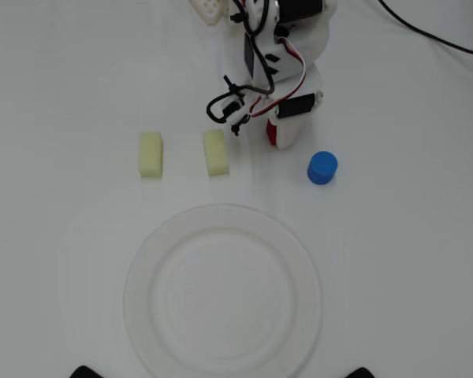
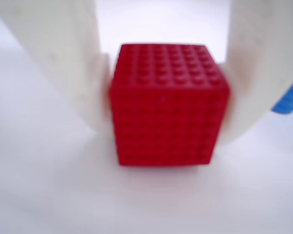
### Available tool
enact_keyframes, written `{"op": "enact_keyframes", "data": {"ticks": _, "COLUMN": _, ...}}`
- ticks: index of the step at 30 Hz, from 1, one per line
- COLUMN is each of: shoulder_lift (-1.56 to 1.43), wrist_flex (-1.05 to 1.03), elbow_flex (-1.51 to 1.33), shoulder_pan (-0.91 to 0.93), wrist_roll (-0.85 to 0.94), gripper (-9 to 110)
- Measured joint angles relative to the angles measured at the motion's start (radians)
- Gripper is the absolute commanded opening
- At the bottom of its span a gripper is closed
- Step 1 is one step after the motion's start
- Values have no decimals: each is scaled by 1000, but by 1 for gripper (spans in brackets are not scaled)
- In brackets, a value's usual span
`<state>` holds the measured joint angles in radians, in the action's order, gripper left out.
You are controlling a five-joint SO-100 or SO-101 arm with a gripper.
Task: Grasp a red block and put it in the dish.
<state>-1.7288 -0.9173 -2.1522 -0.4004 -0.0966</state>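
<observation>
The red block [image 2: 168, 105] is a small studded cube that stands on the white table between my two white fingers; the left finger [image 2: 63, 63] and the right finger [image 2: 256, 68] both press on its sides. In the overhead view only a red sliver of the block [image 1: 271, 132] shows under my gripper [image 1: 278, 134], which points down at the table in the upper middle. The gripper [image 2: 166, 131] is shut on the block. The dish [image 1: 142, 268], a large round white translucent plate, lies nearer the bottom edge of the overhead view, well apart from the gripper.
A blue cylinder [image 1: 322, 168] stands just right of and below the gripper; its edge shows at the right of the wrist view [image 2: 289, 95]. Two pale yellow oblong blocks [image 1: 150, 153] [image 1: 215, 152] lie to the left of the gripper. A black cable [image 1: 426, 31] runs at the top right.
</observation>
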Motion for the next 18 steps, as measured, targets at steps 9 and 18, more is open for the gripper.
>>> {"op": "enact_keyframes", "data": {"ticks": 9, "shoulder_lift": -419, "wrist_flex": 202, "elbow_flex": -118, "shoulder_pan": 152, "wrist_roll": 156, "gripper": 0}}
{"op": "enact_keyframes", "data": {"ticks": 18, "shoulder_lift": -233, "wrist_flex": 529, "elbow_flex": -54, "shoulder_pan": 316, "wrist_roll": 353, "gripper": 0}}
